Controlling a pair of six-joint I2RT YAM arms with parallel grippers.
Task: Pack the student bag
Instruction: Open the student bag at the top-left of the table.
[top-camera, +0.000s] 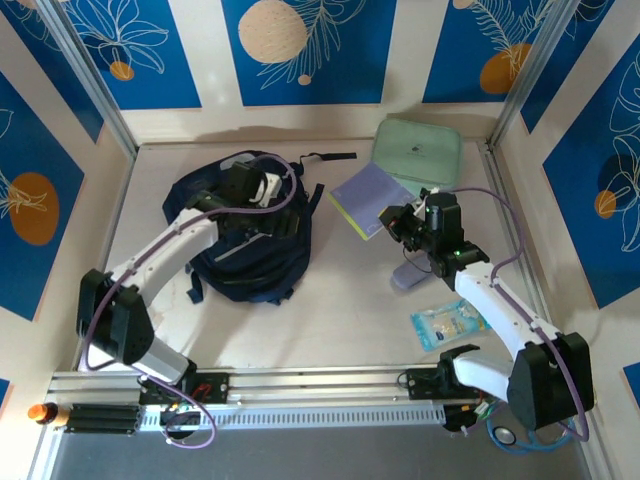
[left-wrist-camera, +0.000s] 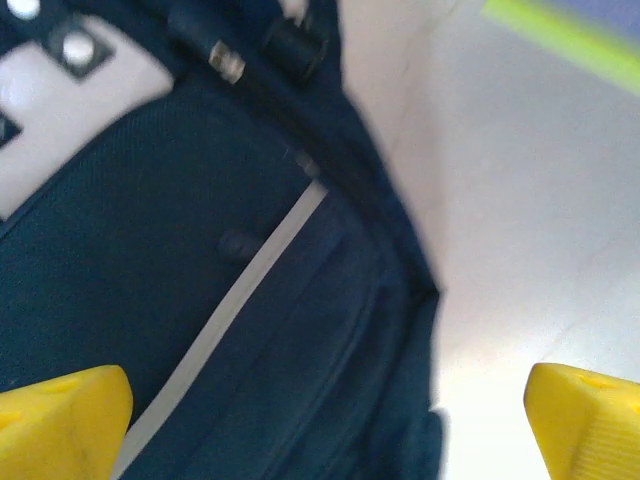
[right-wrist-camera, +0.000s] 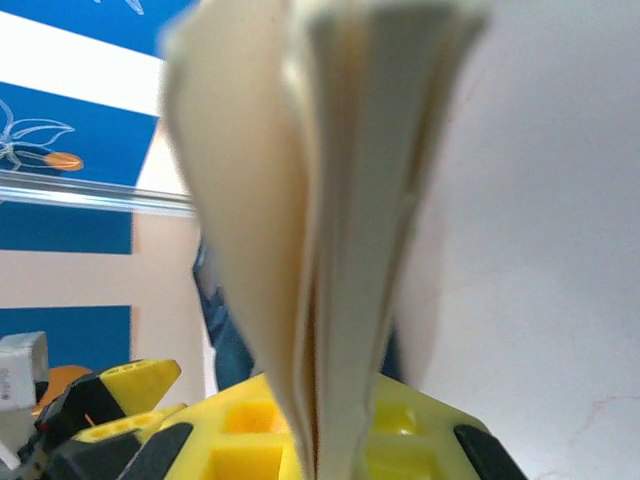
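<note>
Left fingers (left-wrist-camera: 62, 420) stand wide apart, student bag (left-wrist-camera: 150, 260) directly under them, its long axis running away from you. Your right gripper (right-wrist-camera: 320, 440) is clamped on the notebook (right-wrist-camera: 330, 200) by its page edge; bag lies well apart to its left. Overhead gives you that gap, right wrist the pinched pages.

The student bag (top-camera: 258, 262) is big and dark blue, with black straps, a thin pale stripe and small white patches. It lies down in a soft lump on the left side of the table (top-camera: 330, 320), toward the back. One black strap sticks out to the right.
</note>
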